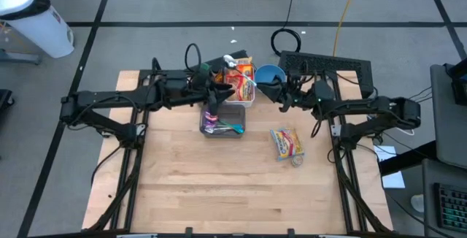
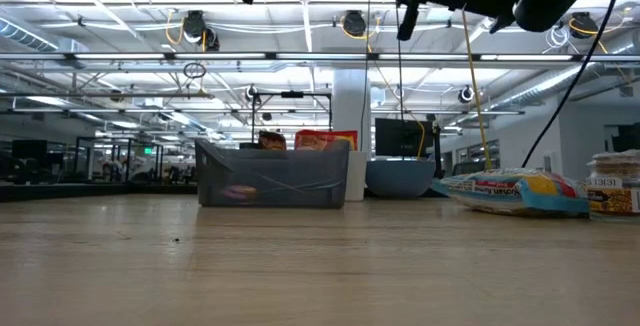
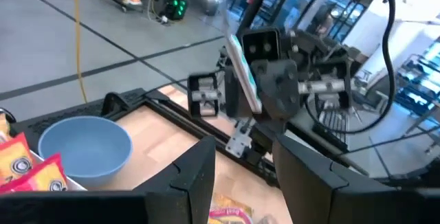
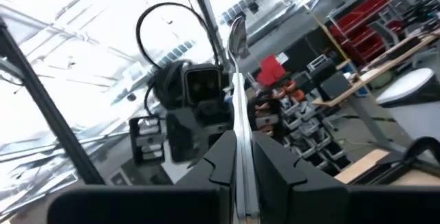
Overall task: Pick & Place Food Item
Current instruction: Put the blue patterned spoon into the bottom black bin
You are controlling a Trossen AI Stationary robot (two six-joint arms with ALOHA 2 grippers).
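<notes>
— What colour was the bowl [image 1: 268,73]?
— Blue. The snack packets [image 1: 241,79] were orange and red.
— And the desk [image 1: 219,187]?
— Pale wood; the bag [image 1: 286,143] showed yellow and pink.

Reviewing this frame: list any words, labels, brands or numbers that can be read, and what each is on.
None can be read with confidence.
Snack packet lying on the table: printing too small to read.
Orange food packets in the white bin: print too blurred.
Small container at the low view's right edge: label with dark characters, too blurred to quote.
Red-and-yellow packet behind the grey bin: no legible text.
</notes>
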